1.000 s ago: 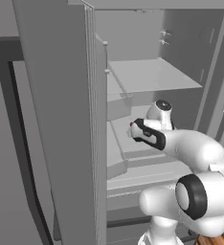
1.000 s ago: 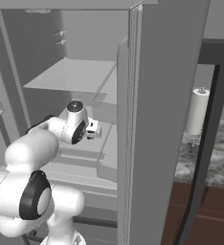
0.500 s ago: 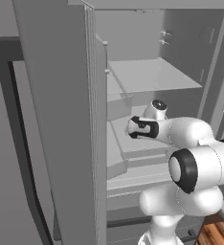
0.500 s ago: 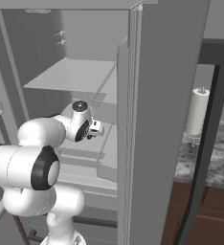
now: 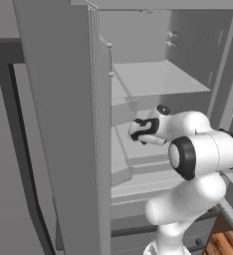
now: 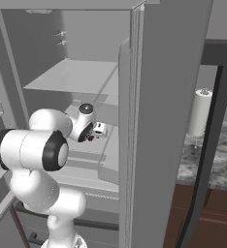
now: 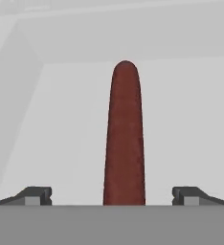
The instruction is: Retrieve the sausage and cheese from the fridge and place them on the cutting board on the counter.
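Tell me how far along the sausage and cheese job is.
Done: fridge door open, arm reaching inside. In hand: the open end effector straddles the sausage on the shelf, not yet gripping it. Left: grasping it, fetching the cheese, and carrying both to the cutting board.

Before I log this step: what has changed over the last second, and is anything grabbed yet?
The arm has swung its elbow round and kept the gripper roughly in place at the fridge shelf. In the hand view the sausage lies lengthwise between the open fingertips, not gripped. The jaws stayed wide open, the fridge doors open, and the base did not move.
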You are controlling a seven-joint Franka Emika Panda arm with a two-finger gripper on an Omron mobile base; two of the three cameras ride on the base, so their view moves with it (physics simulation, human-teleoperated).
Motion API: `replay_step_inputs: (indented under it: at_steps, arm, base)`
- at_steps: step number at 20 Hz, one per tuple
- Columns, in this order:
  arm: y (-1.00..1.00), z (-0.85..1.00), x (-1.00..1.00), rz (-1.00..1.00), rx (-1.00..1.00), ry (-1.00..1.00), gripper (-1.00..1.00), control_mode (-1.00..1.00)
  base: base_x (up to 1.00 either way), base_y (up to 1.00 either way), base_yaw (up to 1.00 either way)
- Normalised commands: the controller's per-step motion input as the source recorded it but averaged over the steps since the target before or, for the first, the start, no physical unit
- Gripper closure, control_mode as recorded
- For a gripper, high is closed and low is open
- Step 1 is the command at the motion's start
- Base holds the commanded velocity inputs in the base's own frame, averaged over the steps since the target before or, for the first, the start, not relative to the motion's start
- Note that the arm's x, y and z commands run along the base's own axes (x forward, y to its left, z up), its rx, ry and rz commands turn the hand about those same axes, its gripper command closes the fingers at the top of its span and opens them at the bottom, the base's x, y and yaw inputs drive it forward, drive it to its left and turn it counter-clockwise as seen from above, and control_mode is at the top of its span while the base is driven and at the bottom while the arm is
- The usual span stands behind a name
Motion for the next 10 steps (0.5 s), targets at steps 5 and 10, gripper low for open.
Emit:
replay_step_inputs:
  at_steps: [5,10]
  arm:
    - [0.00,-0.34,0.15,0.00,0.00,0.00,-1.00,-1.00]
    - [0.00,-0.34,0.09,0.00,0.00,0.00,1.00,-1.00]
  base:
    - [0.00,0.00,0.00]
    - [0.00,0.00,0.00]
